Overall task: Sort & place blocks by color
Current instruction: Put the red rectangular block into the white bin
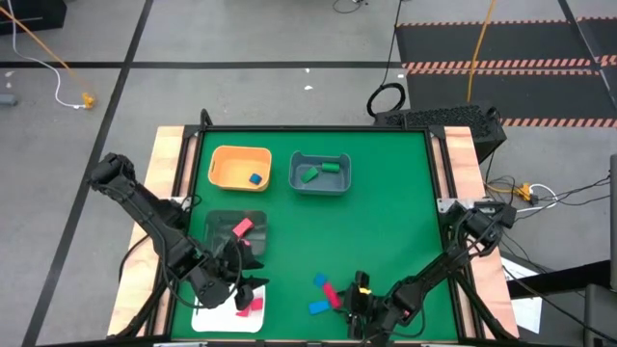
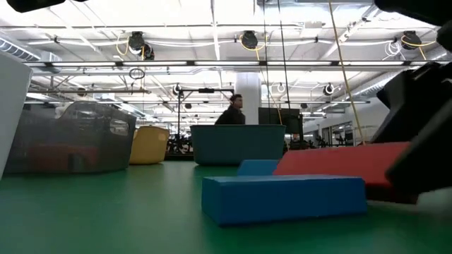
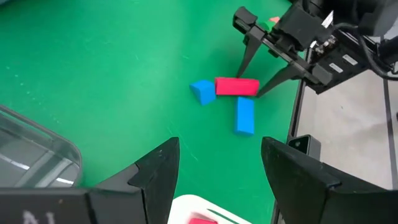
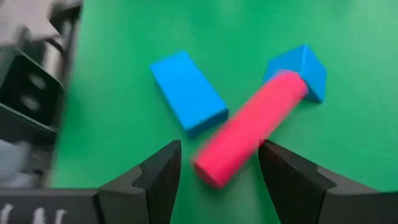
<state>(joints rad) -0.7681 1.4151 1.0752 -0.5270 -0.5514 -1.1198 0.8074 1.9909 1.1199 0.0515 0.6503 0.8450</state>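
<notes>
A red bar (image 4: 249,127), a blue bar (image 4: 186,90) and a small blue block (image 4: 305,68) lie together on the green mat near the table's front edge (image 1: 326,294). My right gripper (image 4: 217,165) is open and low over the mat. Its fingers stand on either side of the red bar's near end. This also shows in the left wrist view (image 3: 250,84). My left gripper (image 3: 217,168) is open and empty above the white tray (image 1: 207,316), which holds a red block (image 1: 253,306). My right gripper's fingers come in slanting down, from the table's right, along the red bar. They stand on either side of the bar's near end (image 4: 208,171), and the bar lies flat on the mat. A strip of mat shows beside one finger (image 4: 163,165). Whether the other finger (image 4: 283,165) touches the bar, I cannot tell.
An orange bin (image 1: 225,164) with a blue block and a grey bin (image 1: 299,178) with green blocks stand at the back. A clear tray (image 1: 220,236) holds a red block. In the low view the blue bar (image 2: 282,197) lies in front of the red bar (image 2: 339,164). A person shows far behind the table.
</notes>
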